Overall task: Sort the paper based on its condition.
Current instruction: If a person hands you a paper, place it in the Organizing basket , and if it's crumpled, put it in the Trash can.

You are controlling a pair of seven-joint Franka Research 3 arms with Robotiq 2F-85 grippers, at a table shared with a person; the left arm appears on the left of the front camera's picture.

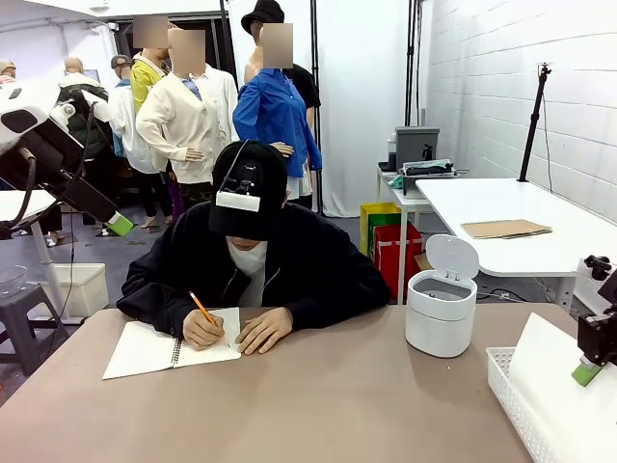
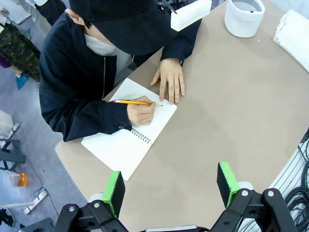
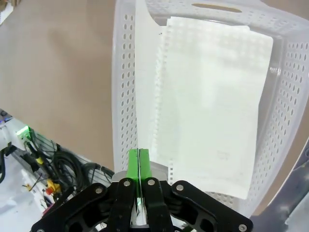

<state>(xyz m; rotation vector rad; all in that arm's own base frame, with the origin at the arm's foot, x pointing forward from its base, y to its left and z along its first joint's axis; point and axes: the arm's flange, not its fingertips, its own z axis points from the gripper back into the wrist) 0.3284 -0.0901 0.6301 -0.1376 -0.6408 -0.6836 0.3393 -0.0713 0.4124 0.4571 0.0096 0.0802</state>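
**First:** Closest to us, the right gripper (image 3: 138, 154) has its green pads pinched tight on the edge of a sheet of paper (image 1: 548, 362). It hangs tilted over the white perforated basket (image 3: 120, 96).

**Second:** A second sheet (image 3: 212, 96), with a ragged punched edge, already lies flat on the basket's floor. I'd guess this one joins it.

**First:** Likely. I can't tell whether its lower edge touches the basket yet. I'd bring it down low between the basket's walls before letting go. Paper that thin could sail over the rim.

**Second:** And lean it flat first, so it settles on the other sheet rather than propping against the basket's wall.

**First:** Just beyond the basket there's a small white bin (image 1: 441, 309) with its lid up. Maybe that's for the spoiled ones?

**Second:** Could be.

**First:** The left gripper (image 2: 170, 170) hangs high, well apart from the basket, jaws wide with nothing between them.

**Second:** Farther still from the basket, across the table, the person's hand (image 2: 141, 112) holds a pencil (image 2: 133, 102) to a spiral notebook (image 2: 123, 147). That's nowhere near this drop.
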